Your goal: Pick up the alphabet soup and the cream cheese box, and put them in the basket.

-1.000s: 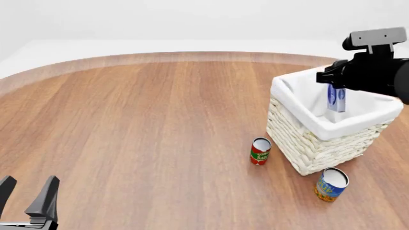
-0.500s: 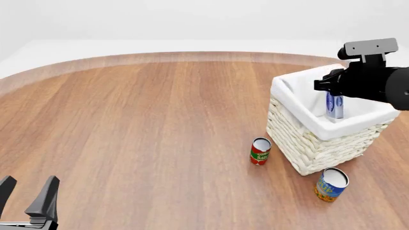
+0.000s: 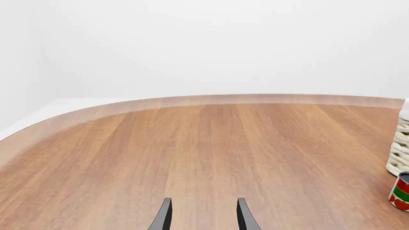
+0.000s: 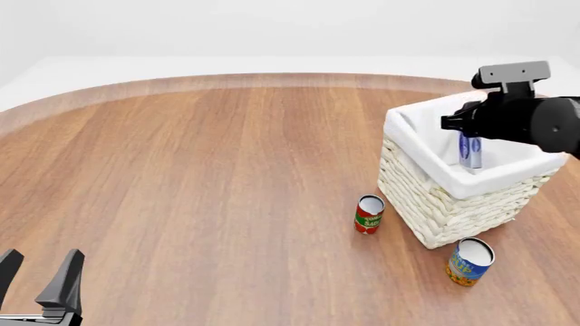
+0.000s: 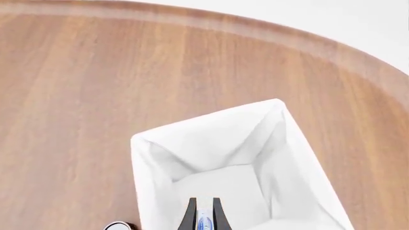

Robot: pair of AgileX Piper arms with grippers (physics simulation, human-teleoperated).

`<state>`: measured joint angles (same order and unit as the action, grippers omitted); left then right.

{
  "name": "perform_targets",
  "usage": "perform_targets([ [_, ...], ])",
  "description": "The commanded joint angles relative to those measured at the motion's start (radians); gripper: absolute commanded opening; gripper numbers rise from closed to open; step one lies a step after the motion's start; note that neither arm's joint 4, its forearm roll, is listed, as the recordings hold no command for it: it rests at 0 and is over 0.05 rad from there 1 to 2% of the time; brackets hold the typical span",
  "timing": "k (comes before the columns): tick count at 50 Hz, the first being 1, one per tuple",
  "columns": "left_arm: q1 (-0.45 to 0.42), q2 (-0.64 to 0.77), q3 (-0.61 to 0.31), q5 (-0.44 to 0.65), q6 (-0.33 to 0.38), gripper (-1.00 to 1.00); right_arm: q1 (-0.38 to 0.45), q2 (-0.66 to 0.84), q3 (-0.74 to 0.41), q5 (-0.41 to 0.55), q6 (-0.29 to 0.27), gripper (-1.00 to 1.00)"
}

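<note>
Right hand (image 4: 469, 151): pinching small blue-and-white cream cheese box (image 4: 469, 153) inside white-lined cream wicker basket (image 4: 435, 204).
Left hand (image 4: 41, 282): spread (holding nothing).
Blue-labelled alphabet soup can (image 4: 469, 261): on worktop (image 4: 200, 176), just beside basket.

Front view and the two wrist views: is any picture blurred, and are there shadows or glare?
Front view: sharp, even soft light; only faint shadows beside the basket and the alphabet soup, no glare. Left wrist view: sharp, flat white background, no shadow under the left gripper. Right wrist view: sharp; soft shading in the basket's lining folds.

Basket (image 4: 453, 210) — cream weave, white lining.
</note>
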<state>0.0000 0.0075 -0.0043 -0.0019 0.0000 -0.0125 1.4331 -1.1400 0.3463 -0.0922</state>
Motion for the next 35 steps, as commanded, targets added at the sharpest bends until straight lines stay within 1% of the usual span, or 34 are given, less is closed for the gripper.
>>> perform_targets([
  [1,0.000,0.000,0.000,0.000,0.000,1.00,-0.014,0.047,-0.021,-0.022,0.003,-1.00],
  [35,0.000,0.000,0.000,0.000,0.000,1.00,-0.035,0.137,-0.063,-0.049,-0.011,-1.00],
])
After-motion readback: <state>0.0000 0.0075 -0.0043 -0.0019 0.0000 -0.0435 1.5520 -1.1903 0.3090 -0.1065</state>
